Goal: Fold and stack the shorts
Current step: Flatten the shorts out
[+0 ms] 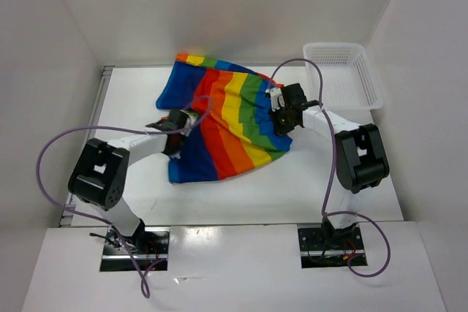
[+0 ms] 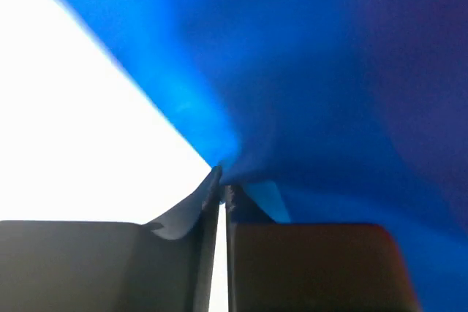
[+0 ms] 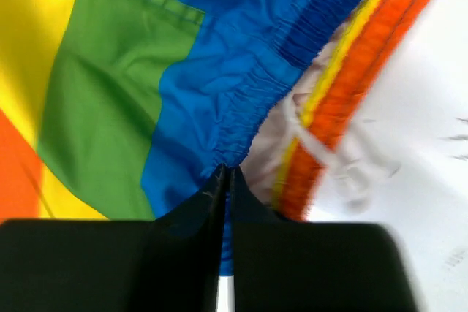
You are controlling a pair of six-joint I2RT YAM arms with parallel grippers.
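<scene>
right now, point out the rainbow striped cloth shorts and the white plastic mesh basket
rainbow striped cloth shorts (image 1: pixel 234 111): top external view, yellow stripe
white plastic mesh basket (image 1: pixel 373 78): top external view, right rim

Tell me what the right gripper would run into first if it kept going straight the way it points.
The shorts: the right gripper has its jaws shut on the blue gathered waistband, so pushing on would drive straight into that cloth. What lies beneath is hidden.

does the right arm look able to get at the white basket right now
Probably yes: the basket lies close beyond the right pincer, with only bare table between. But that pincer is shut on the shorts, so it would drag the cloth along unless it lets go.
</scene>
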